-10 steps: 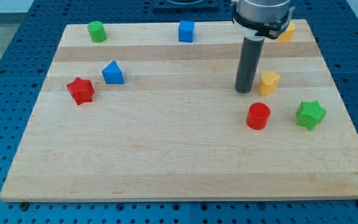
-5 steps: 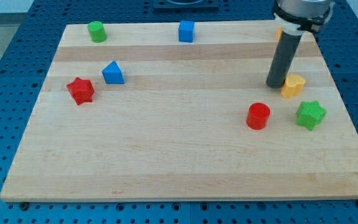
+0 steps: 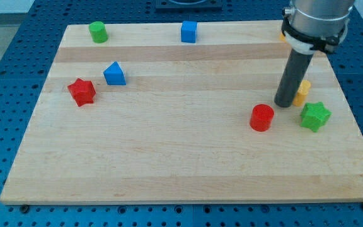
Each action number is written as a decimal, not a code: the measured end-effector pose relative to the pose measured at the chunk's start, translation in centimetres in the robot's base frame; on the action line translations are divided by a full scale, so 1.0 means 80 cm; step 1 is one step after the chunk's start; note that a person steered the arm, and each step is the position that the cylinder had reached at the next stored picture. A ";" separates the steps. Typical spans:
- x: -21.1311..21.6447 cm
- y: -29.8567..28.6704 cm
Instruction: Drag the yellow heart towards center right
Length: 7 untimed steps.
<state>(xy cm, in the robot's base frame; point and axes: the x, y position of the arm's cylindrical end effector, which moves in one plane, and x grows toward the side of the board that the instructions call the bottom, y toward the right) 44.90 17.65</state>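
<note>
My tip presses against the left side of the yellow heart near the surface's right edge, mid-push; no pincer shows, and the next nudge must avoid the green star.

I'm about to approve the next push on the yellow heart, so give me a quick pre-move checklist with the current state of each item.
1. My tip beside the yellow heart: ok, at its left side in the view; actual contact cannot tell.
2. Heart fully visible: not ok, the rod hides part of it.
3. Heart at centre right: ok, near the board's right edge, mid-height.
4. Green star apart from heart: cannot tell, they are very close.
5. Red cylinder clear of tip: ok, it sits lower left of it.
6. Heart on board: ok.
</note>
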 end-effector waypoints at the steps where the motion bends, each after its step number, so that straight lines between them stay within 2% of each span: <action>1: 0.008 0.008; 4: -0.020 0.018; 7: -0.022 0.014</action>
